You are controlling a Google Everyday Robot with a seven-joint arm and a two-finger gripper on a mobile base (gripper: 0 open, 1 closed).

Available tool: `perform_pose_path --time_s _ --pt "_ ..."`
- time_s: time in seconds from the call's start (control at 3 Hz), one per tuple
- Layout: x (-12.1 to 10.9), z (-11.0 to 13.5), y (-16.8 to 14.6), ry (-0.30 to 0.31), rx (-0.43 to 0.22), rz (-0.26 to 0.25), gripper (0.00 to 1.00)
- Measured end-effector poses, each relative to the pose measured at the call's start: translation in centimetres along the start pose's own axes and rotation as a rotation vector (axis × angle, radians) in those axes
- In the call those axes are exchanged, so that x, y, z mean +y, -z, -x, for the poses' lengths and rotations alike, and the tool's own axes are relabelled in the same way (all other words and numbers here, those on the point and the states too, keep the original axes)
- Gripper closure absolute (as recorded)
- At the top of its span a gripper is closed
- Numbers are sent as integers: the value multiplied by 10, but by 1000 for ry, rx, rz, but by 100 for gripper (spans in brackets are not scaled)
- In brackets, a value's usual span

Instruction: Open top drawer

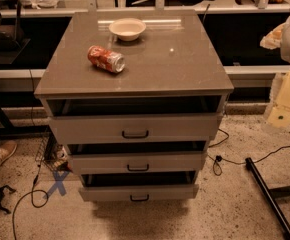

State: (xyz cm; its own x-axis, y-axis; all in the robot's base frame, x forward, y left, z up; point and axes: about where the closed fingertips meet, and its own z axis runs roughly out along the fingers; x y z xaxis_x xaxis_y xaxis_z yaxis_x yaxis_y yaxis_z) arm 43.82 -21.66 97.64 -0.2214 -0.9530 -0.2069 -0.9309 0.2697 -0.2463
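Observation:
A grey cabinet with three drawers fills the middle of the camera view. The top drawer is the widest, with the tallest front and a small black bar handle. It stands pulled out a little, and a dark gap shows above its front under the cabinet top. The two narrower drawers below it also stand slightly out. My gripper is at the right edge, beside the cabinet's right side and higher than the cabinet top. It is apart from the drawer and its handle.
A red soda can lies on its side on the cabinet top, with a white bowl behind it. Cables and a black pole lie on the floor at the right. A wire basket and a shoe are at the left.

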Motion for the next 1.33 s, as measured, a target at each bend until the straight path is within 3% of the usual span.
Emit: perform_pose_path --time_s 0.33,0.67,1.0,1.33 --pt "0 0 0 0 0 0 0" --pt "6 0 -22 30 4 40 0" --pt "24 1 -72 93 -21 102 0" --pt "51 2 -146 163 -45 165 0"
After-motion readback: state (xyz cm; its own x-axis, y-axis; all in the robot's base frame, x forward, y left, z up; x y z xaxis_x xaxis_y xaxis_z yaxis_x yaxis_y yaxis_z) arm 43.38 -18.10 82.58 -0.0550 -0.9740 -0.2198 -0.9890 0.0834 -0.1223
